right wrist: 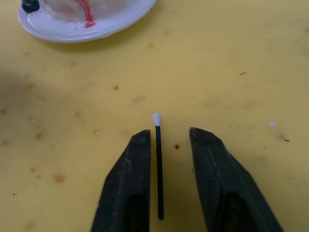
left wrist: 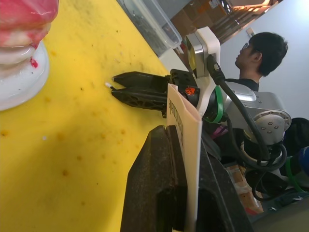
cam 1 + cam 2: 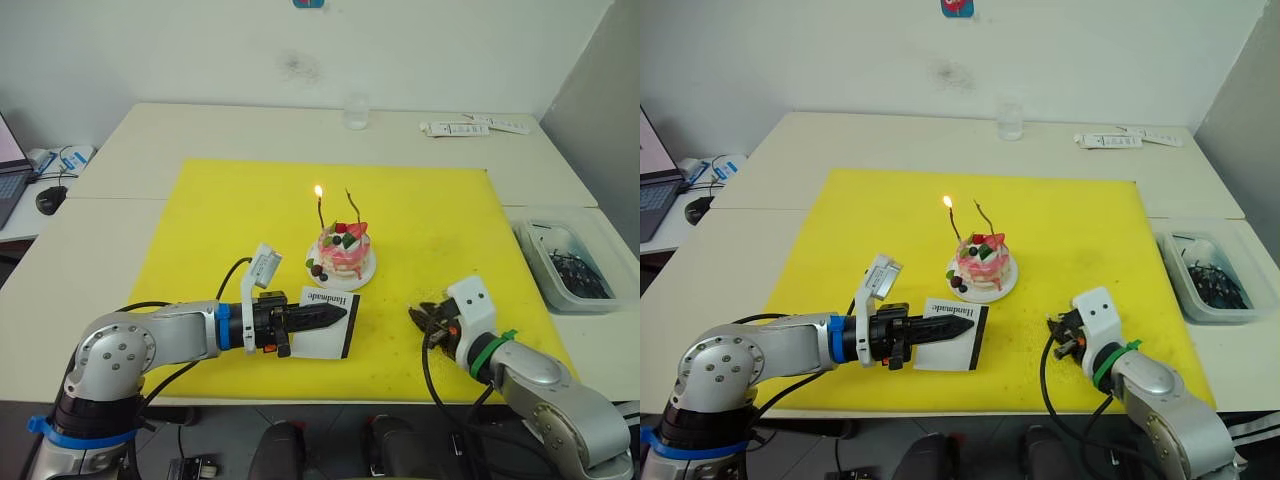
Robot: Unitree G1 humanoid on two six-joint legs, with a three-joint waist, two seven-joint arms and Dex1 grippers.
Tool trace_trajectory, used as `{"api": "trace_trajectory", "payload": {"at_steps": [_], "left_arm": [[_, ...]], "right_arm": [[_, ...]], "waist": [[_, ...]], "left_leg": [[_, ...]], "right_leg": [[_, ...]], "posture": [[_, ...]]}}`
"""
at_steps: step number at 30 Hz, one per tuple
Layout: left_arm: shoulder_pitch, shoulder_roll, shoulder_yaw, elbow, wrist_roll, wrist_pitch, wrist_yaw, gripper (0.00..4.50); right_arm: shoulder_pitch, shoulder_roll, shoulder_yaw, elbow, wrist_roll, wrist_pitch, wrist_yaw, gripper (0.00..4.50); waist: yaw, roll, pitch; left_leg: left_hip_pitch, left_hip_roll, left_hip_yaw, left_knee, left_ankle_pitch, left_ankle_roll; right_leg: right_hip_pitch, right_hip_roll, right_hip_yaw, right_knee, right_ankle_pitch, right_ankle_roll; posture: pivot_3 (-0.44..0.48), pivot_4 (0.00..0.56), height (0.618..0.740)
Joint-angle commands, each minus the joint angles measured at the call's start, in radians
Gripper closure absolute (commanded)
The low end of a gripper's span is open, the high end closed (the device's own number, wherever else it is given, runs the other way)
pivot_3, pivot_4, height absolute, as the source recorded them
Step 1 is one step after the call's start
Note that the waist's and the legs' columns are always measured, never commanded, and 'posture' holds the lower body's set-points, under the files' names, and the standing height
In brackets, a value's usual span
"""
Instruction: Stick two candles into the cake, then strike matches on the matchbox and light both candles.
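Looking down through the head cameras, you are seeing both candles standing in the cake (image 3: 343, 252) near the middle of the yellow mat (image 3: 200, 220), the left candle (image 3: 320, 212) burning and the right candle (image 3: 353, 206) not yet lit, so the step in hand looks like fetching the second match. Your left gripper (image 3: 325, 317) is lying low in front of the cake, its jaws clenched on the matchbox (image 3: 332, 303), which is standing on edge. Your right gripper (image 3: 425, 318) is reaching in low from the right, well apart from the plate, with bare mat between the two grippers and the mat's near edge just behind them; the grey bin (image 3: 566, 262) is sitting off the mat to the right. Turning to the left wrist view, you are seeing the box pinched between the jaws and the right gripper pointing at it with a white-tipped match at its tips. Turning to the right wrist view, you are seeing the match (image 1: 158, 169) lying flat between the released jaws, head toward the plate (image 1: 87, 29). Next you likely need to close on the match, lift, and strike it along the box, keeping clear of the flame.
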Motion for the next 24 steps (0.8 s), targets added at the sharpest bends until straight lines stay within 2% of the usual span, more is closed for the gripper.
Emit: {"api": "trace_trajectory", "payload": {"at_steps": [1, 7, 12, 24], "left_arm": [[-0.006, 0.010, 0.009, -0.027, -0.026, -0.008, -0.009, 4.50], [-0.013, 0.017, 0.009, -0.017, -0.021, -0.007, -0.013, 4.50], [-0.023, 0.020, 0.004, -0.010, -0.020, -0.004, -0.017, 4.50], [-0.023, 0.033, 0.005, -0.017, -0.030, -0.001, -0.018, 4.50]], "right_arm": [[0.024, -0.011, -0.003, -0.012, -0.002, -0.084, 0.030, 2.13], [0.117, -0.062, -0.006, -0.007, -0.071, -0.304, 0.082, 2.13], [0.159, -0.024, 0.030, 0.048, -0.127, -0.462, 0.071, 2.13], [0.173, 0.024, 0.055, 0.172, -0.161, -0.570, 0.079, 2.13]], "waist": [[0.000, 0.000, 0.000], [0.001, 0.000, 0.000], [0.001, 0.000, 0.000], [0.001, 0.000, 0.000]], "left_leg": [[0.000, 0.000, 0.000, 0.000, 0.000, 0.000], [0.000, 0.000, 0.000, 0.000, 0.000, 0.000], [0.000, 0.000, 0.000, 0.000, 0.000, 0.000], [0.000, 0.000, 0.000, 0.000, 0.000, 0.000]], "right_leg": [[0.000, 0.000, 0.000, 0.000, 0.000, 0.000], [0.000, 0.000, 0.000, 0.000, 0.000, 0.000], [0.000, 0.000, 0.000, 0.000, 0.000, 0.000], [0.000, 0.000, 0.000, 0.000, 0.000, 0.000]], "posture": [[0.000, 0.150, 0.740], [0.000, 0.150, 0.740], [0.000, 0.150, 0.740], [0.000, 0.150, 0.740]]}}
